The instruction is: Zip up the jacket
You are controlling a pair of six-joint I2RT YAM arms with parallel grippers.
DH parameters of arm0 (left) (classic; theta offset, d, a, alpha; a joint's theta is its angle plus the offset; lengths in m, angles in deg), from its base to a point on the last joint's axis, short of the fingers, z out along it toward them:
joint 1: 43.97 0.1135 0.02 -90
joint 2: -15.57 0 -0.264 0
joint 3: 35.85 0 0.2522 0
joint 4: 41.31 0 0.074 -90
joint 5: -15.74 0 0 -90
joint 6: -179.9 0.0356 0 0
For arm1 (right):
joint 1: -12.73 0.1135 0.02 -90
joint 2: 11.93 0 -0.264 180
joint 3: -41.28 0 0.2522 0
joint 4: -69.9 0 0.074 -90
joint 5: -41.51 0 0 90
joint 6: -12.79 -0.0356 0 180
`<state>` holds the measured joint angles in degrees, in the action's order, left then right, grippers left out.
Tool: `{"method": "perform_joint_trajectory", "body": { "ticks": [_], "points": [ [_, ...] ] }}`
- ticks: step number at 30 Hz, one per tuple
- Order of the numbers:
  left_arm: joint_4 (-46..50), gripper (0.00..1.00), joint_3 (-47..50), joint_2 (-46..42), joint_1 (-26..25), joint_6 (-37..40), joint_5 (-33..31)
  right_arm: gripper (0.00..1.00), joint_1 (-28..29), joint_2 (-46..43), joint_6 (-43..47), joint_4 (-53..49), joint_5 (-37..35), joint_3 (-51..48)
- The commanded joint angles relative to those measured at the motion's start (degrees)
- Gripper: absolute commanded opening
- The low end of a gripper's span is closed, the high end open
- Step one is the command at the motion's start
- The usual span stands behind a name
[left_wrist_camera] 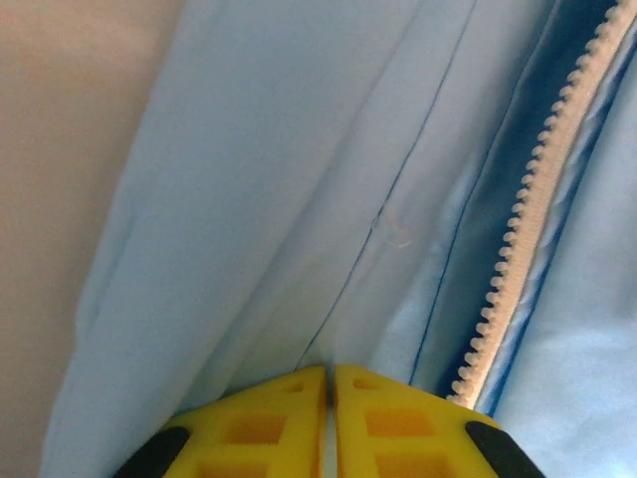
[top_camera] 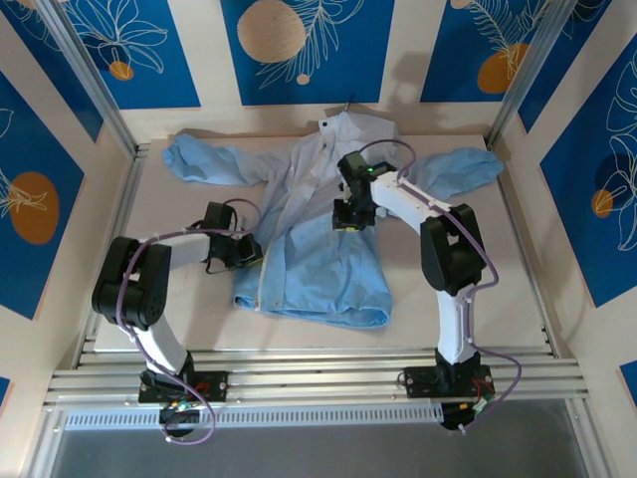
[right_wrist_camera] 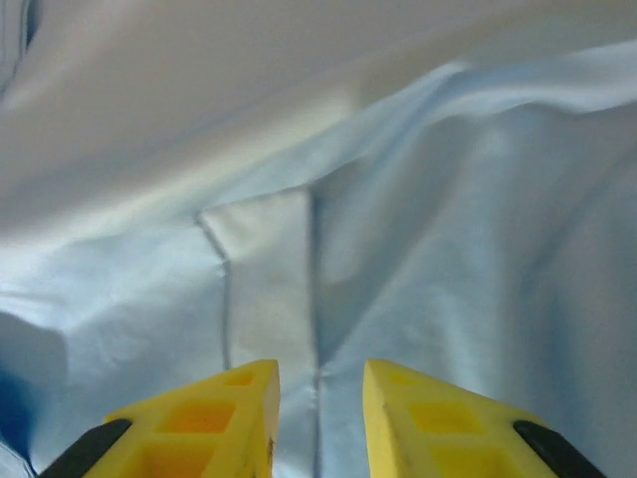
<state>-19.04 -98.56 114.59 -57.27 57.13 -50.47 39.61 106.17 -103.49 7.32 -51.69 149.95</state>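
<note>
The light-blue jacket (top_camera: 328, 259) lies spread on the table, its hood at the back and its sleeves stretched out to both sides. My left gripper (top_camera: 247, 251) sits at the jacket's left front edge, low near the hem. In the left wrist view its yellow fingers (left_wrist_camera: 269, 418) are pressed together on a fold of the fabric (left_wrist_camera: 279, 179), with the pale zipper teeth (left_wrist_camera: 528, 249) running just to their right. My right gripper (top_camera: 348, 217) moves just above the right part of the jacket. It stands open (right_wrist_camera: 320, 373), with a stitched seam of the cloth (right_wrist_camera: 448, 249) lying between its fingers.
The beige table (top_camera: 169, 229) shows to the left of the jacket. Aluminium rails (top_camera: 318, 373) run along the near edge by the arm bases. Blue-and-cream patterned walls (top_camera: 40, 189) close the space on three sides.
</note>
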Motion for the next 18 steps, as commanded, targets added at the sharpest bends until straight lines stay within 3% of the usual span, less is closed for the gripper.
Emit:
{"method": "perform_joint_trajectory", "body": {
  "ticks": [1, 9, 14, 18],
  "points": [
    [1.6, 0.01, 2.5, -0.1, -0.4, -1.3, -4.8, 0.21, 0.4, 4.3, -1.4, 0.7, 3.3, 0.3],
    [8.0, 0.02, 7.8, -5.4, -0.2, 0.3, -11.5, 0.17, -4.9, 16.8, 2.6, -5.1, 2.9, 13.5],
    [4.9, 0.03, 13.2, -7.9, -0.2, -2.2, -10.8, 0.16, -8.1, 24.0, 4.6, -11.6, 1.6, 27.0],
    [2.1, 0.03, 13.4, -7.6, -0.6, -3.8, -7.6, 0.16, -9.9, 23.3, 5.6, -12.0, 0.9, 27.6]
  ]
}}
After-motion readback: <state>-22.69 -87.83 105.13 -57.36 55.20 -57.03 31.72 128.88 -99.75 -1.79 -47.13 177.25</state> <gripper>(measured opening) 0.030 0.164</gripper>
